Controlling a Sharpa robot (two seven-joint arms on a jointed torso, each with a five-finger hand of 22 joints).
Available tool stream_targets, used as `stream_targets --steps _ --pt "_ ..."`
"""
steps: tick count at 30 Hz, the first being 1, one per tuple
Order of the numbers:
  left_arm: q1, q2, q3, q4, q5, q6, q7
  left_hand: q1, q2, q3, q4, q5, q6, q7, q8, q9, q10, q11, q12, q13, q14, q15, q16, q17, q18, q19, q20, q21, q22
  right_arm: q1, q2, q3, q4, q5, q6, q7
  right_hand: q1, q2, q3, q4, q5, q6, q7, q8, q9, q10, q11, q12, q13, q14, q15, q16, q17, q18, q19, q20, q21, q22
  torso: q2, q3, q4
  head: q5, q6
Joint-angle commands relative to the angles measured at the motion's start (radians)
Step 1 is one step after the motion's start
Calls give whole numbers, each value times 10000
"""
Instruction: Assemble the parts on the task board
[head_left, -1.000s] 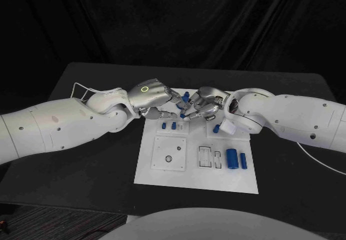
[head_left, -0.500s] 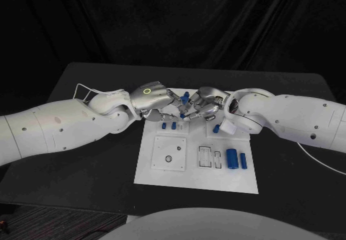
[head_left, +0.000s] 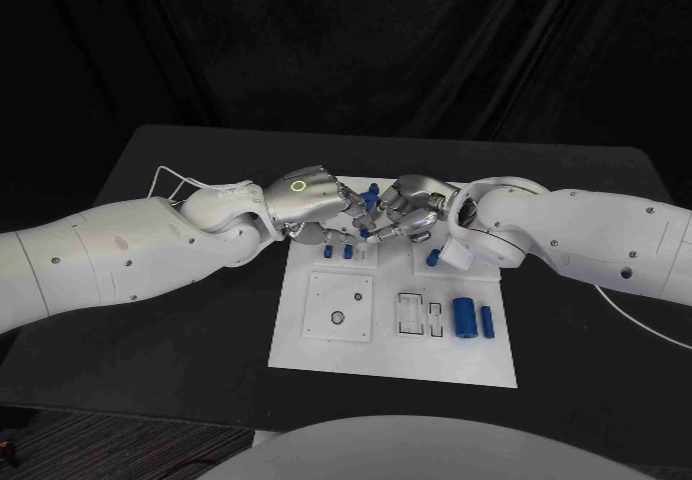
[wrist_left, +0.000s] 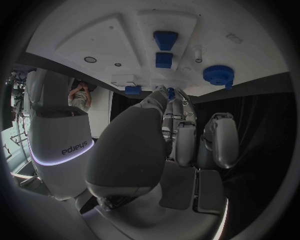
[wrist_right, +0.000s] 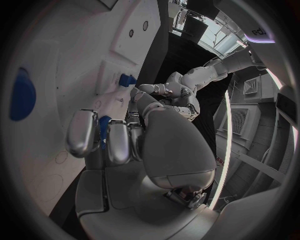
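— Two hands, both crowded over the far edge of the task board (head_left: 389, 345). What's the right hand (head_left: 408, 212) got?

— A small blue part (wrist_right: 104, 131), clamped between its fingers; the wrist view shows it best. The left hand (head_left: 307, 205) sits just beside it, fingers curled in, a scrap of blue at the tips. Whether it truly grips anything, I can't tell.

— And the remaining pieces?

— A blue cylinder (head_left: 463, 316) and a slimmer blue pin (head_left: 488, 321) lie side by side toward the board's right edge. Two blue pegs (head_left: 338, 251) stand near the middle of the board, just in front of the left hand. A blue gear (wrist_left: 218, 75) sits at the far edge.

— So how should it go about it?

— Slowly, I'd say. Keep the piece upright over its seat, let the left hand steady without bumping the standing pegs, and press straight down only once it's lined up. Those hands are near enough to clash.
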Motion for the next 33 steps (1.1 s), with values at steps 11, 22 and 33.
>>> stream_targets --steps 11,22,33 --pt "-35 113 10 -73 -307 -256 -55 104 164 2 -74 154 64 41 1 25 -93 4 139 116 -1 -8 -22 320 102 35 42 34 1889 15 12 4 23 30 306 -77 -32 2 -20 49 47 83 -23 60 207 -51 1 -60 21 448 65 -75 -19 -77 -31 66 -75 1606 0 0 0 -10 -1" --pt "-50 183 10 -122 -309 -359 -7 91 234 21 -60 216 251 46 90 85 -3 5 369 303 44 -7 17 362 82 113 59 132 1919 15 37 4 31 169 367 -99 -32 2 -20 49 47 83 -23 60 207 -51 1 -60 21 448 65 -75 -19 -77 -31 66 -75 1606 2 2 -6 -5 -1" --pt "-59 228 10 -147 -310 -312 195 89 342 81 -59 509 627 -20 278 215 137 -61 569 461 49 -41 14 343 80 130 72 149 1922 15 51 4 40 201 372 -109 -24 8 -36 48 41 82 -24 67 225 -68 -1 -79 -5 440 62 -100 -51 -71 -41 66 -105 1598 5 5 -14 -17 -1"
